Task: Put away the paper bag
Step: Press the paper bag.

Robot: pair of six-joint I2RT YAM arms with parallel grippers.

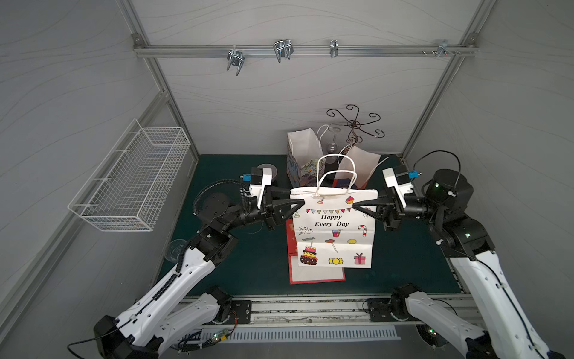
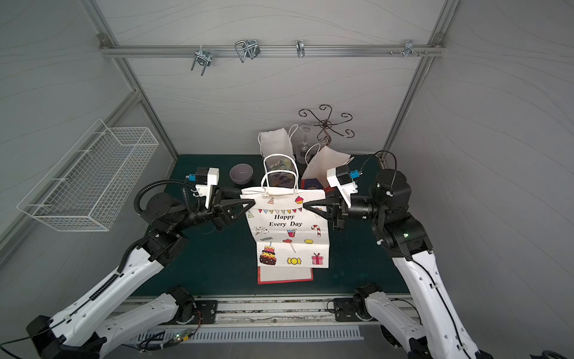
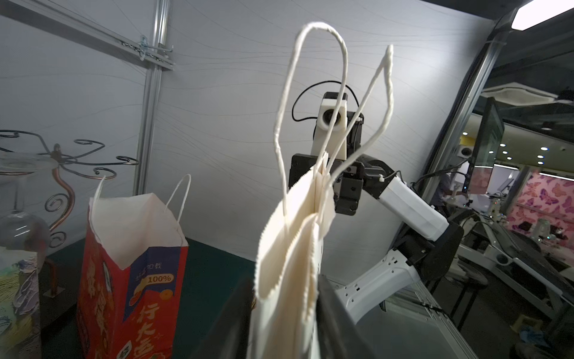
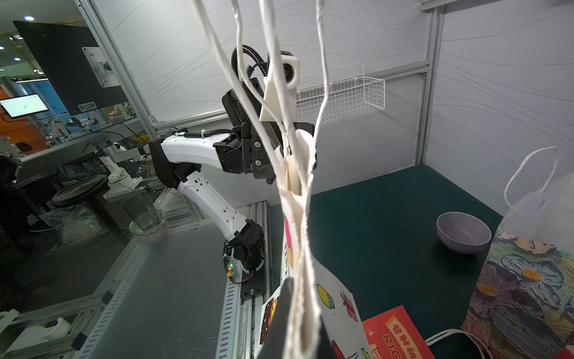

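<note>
Paper bag (image 1: 334, 231) hangs between level, facing arms — left tool (image 1: 297, 205) and right tool (image 1: 360, 206) each pinch its top edge.

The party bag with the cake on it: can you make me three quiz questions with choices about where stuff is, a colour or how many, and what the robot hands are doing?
1. Where is the wire basket?
A. On the side wall by the left arm
B. On the green mat
C. On the top rail

2. How many rope handles does the Happy Every Day bag have?
A. One
B. Two
C. Four

3. How is that bag held?
A. Lying loose on the mat
B. Hanging from a hook
C. Pinched at both top corners by the left gripper and right gripper

Answers: 1 A, both top views show the basket fixed to the wall beside the left arm. 2 B, two white loops stand up from its top edge. 3 C, each gripper's jaws close on a top corner and the bag hangs upright between them.
</note>
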